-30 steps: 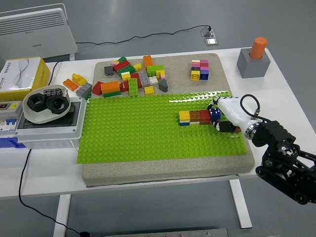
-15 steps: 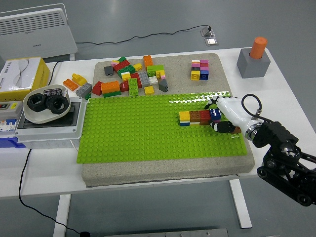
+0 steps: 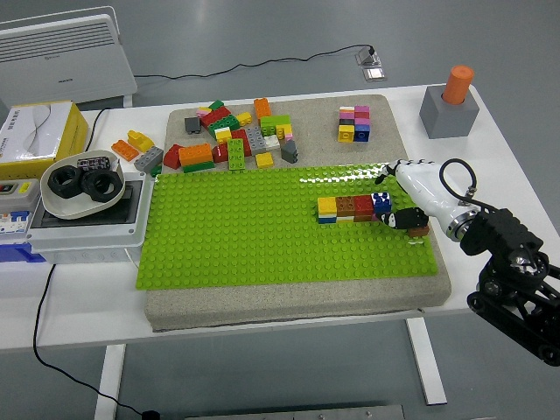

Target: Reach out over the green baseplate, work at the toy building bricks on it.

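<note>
A green baseplate [image 3: 254, 232] lies on a beige mat in the middle of the table. On its right part stands a short row of bricks [image 3: 346, 208]: yellow, brown, red, with a blue brick [image 3: 381, 206] at the right end. My right hand [image 3: 391, 199], white with dark fingertips, hovers over the plate's right edge just right of the blue brick. Its fingers are spread around that end and hold nothing. My left arm is out of view.
A pile of loose bricks [image 3: 232, 137] and a small pink-yellow stack [image 3: 354, 123] lie on the mat behind the plate. A grey block with an orange peg [image 3: 450, 105] stands at the far right. A grey box with a bowl of black rings [image 3: 81, 188] is at the left.
My right hand has drawn back to the right and lifted a little off the row's end. The blue brick now shows at the end of the row.
</note>
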Motion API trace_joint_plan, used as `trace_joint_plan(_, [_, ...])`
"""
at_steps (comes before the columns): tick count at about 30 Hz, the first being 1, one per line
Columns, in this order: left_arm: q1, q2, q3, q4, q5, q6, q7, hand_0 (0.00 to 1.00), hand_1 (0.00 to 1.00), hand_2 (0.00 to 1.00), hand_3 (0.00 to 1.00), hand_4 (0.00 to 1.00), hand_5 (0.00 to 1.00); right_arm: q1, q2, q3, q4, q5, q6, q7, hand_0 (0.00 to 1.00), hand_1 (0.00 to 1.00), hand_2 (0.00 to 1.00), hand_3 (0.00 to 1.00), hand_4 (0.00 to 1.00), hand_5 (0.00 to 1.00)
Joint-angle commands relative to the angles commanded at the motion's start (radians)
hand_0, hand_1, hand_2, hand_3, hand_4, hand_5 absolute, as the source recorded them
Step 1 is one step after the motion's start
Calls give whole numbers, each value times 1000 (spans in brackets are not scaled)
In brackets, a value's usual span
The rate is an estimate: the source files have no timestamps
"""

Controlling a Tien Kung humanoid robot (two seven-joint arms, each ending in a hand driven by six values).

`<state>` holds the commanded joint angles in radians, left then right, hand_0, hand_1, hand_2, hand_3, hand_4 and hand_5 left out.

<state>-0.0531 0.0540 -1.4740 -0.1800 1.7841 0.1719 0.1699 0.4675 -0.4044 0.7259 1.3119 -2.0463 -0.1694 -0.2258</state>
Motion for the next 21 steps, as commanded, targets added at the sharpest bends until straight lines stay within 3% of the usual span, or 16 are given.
trace_joint_plan(1, [0, 0, 0, 0, 0, 0, 0, 691, 534, 438, 528, 430, 265, 0, 0, 1, -1, 0, 1, 0, 828, 813, 852, 656, 984, 585])
trace_joint_plan(21, [-2, -2, -3, 0, 0, 3, -2, 691, 534, 437, 527, 428, 262, -15, 1, -18, -14, 7, 0, -2, 834, 817, 855, 626, 989, 610])
